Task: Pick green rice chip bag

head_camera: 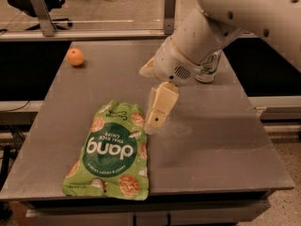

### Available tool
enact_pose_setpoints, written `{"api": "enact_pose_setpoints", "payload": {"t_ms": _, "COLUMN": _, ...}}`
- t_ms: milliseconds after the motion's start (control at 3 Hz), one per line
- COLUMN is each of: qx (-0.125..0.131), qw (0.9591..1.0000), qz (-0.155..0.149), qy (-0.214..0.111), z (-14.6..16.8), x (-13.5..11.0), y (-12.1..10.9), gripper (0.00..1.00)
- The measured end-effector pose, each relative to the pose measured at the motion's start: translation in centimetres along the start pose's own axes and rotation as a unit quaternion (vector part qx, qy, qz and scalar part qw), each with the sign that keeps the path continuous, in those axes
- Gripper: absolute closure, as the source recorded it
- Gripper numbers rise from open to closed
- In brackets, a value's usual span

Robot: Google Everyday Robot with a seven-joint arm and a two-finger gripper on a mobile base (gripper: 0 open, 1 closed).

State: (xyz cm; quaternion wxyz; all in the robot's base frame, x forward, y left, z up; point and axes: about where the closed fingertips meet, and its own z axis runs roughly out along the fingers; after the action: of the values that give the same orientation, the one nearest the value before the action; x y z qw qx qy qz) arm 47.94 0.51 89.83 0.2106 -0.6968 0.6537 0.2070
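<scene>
The green rice chip bag lies flat on the grey table, near its front left, with a dark-green circle and white "dang" lettering. My gripper hangs from the white arm just above the table, right next to the bag's upper right corner. Its cream-coloured fingers point down toward the table. Nothing is visibly held.
An orange sits at the table's far left. A green-and-white soda can stands at the far right, partly hidden behind the arm. The table's front edge runs just below the bag. Office chairs stand beyond a rail behind the table.
</scene>
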Motion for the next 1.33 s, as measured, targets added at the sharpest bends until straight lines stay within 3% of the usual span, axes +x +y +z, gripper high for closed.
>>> {"api": "enact_pose_setpoints", "payload": {"t_ms": 667, "qx": -0.068, "qw": 0.9966, "qz": 0.009, "qy": -0.046, "z": 5.4, "x": -3.3, "y": 1.5, "gripper": 0.0}}
{"api": "enact_pose_setpoints", "payload": {"t_ms": 1333, "qx": -0.095, "qw": 0.9933, "qz": 0.024, "qy": -0.062, "z": 9.5, "x": -4.0, "y": 1.6, "gripper": 0.42}}
